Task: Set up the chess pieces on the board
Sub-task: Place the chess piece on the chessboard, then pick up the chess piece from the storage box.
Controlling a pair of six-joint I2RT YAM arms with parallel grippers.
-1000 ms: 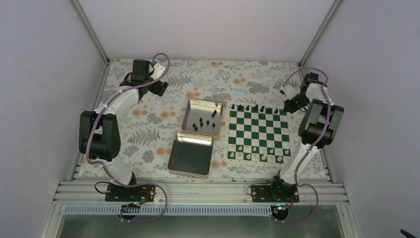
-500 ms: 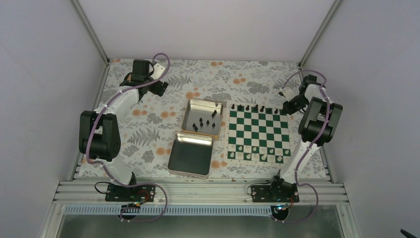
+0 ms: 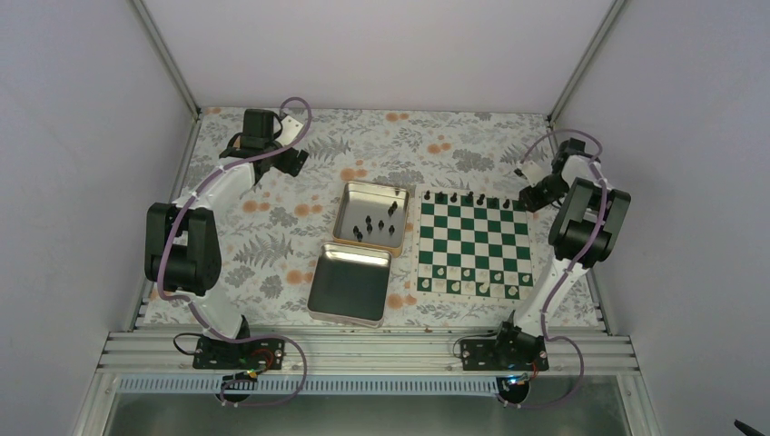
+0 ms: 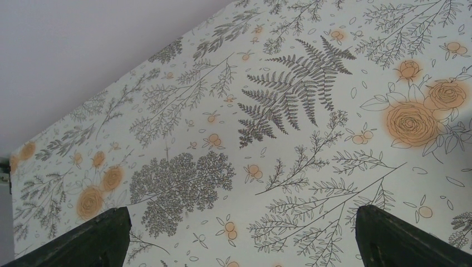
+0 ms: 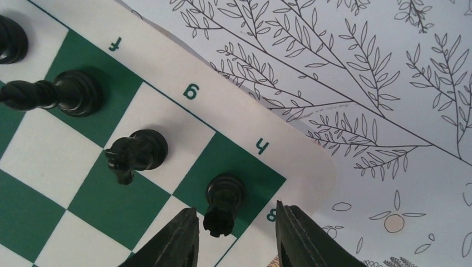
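Right claw [image 5: 236, 239] hangs over the far right corner of the flat green-and-white chessboard [image 5: 239, 119]. Its fingers are apart and straddle, without contact, a small black rook [image 5: 224, 194] standing upright on corner square h8, its home square. This is probably a release. A black knight [image 5: 133, 153] stands upright on g8. Left claw [image 4: 242, 239], fingers apart and empty, is parked over the floral bench [image 4: 278, 83], out of the way.

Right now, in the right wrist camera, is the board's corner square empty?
No, a black rook stands on that corner of the board, inside the open right gripper.
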